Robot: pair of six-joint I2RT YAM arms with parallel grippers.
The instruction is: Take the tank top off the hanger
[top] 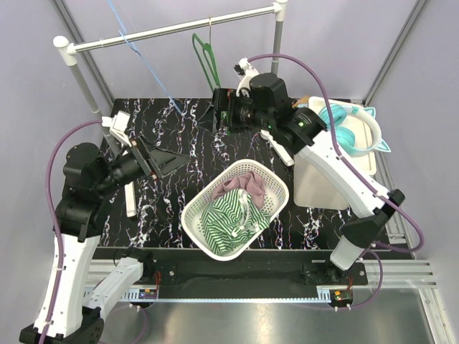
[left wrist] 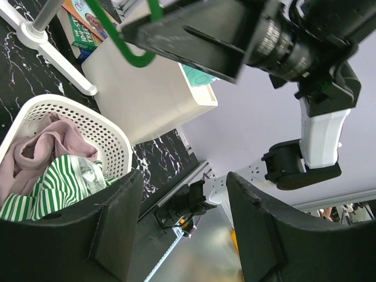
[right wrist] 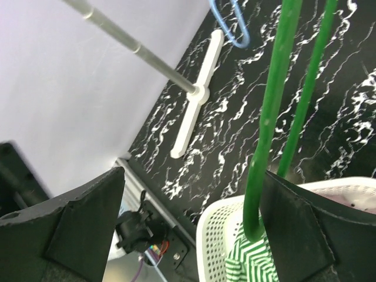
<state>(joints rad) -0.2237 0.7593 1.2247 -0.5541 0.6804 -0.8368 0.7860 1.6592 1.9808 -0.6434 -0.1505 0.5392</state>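
Top external, tank top (top: 228, 218): green-striped, off the hanger, crumpled in the basket (top: 188, 215).
Basket contents: tank top plus a pink garment (top: 247, 183).
Hanger (top: 206, 57): bare, hooked on the rail (top: 172, 29).
Right gripper (top: 221, 109): fingers spread wide, hanger wire between them, unclamped.
Left gripper (top: 159, 161): released, holding nothing.
Risk: a sideways retreat could catch the wire and drag the hanger off the rail.
White bin (top: 319, 188): headphones (top: 350, 140) on top.

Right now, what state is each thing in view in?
green hanger: bare, hanging on the rail
blue hanger: bare, on the rail
green-striped garment: crumpled in the basket
pink garment: crumpled in the basket
right end effector: open, fingers either side of the green hanger
left end effector: open, empty
headphones: resting on the white bin
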